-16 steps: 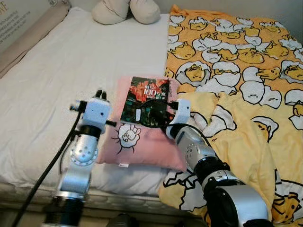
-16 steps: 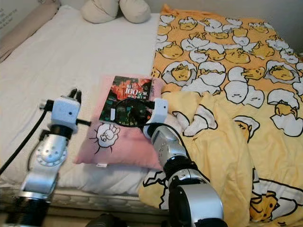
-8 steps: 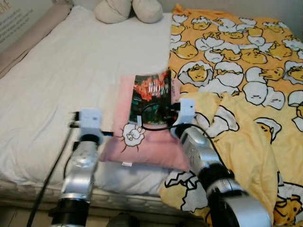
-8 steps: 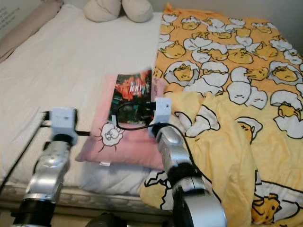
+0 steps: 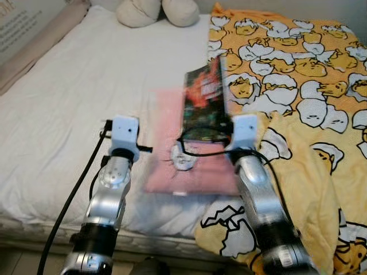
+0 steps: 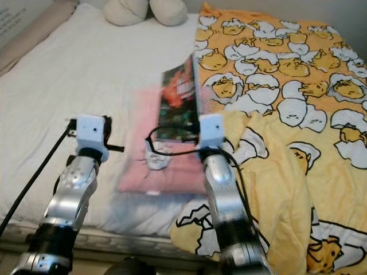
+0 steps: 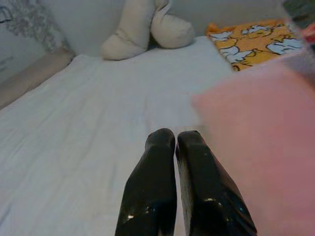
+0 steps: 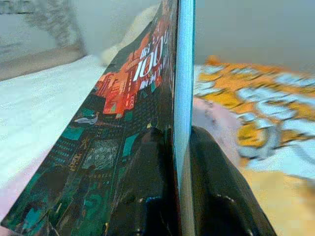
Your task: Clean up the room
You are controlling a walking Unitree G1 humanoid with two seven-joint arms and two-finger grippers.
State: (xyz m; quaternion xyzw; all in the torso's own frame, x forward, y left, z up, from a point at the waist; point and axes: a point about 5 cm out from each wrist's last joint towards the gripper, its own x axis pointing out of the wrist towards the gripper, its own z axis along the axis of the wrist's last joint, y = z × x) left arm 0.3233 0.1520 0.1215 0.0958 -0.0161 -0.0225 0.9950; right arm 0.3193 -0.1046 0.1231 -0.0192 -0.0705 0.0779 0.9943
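The right end effector (image 8: 172, 162) is clamped on a book (image 5: 203, 94), one black finger (image 8: 147, 182) against the dark, city-printed cover and the other against the back, with the thin blue edge of the pages running between them. The book is tilted up on edge, its free end pointing away from the end effector toward the head of the bed (image 5: 69, 97), and it hangs above a pink pillow (image 5: 172, 149) that looks blurred in the head views. That pillow lies on the white sheet just below and ahead of the right end effector, its near edge close to the mattress edge. To the outer side of the right end effector spreads an orange blanket (image 5: 298, 80) printed with white and yellow egg figures, bunched into folds beside the right arm. The left end effector (image 7: 175, 137) hovers over the white sheet with its two fingers pressed together and holding nothing; the pink pillow sits just beside it on its inner side. Far ahead of both, at the head of the bed, rests a cream cushion (image 5: 157, 10).
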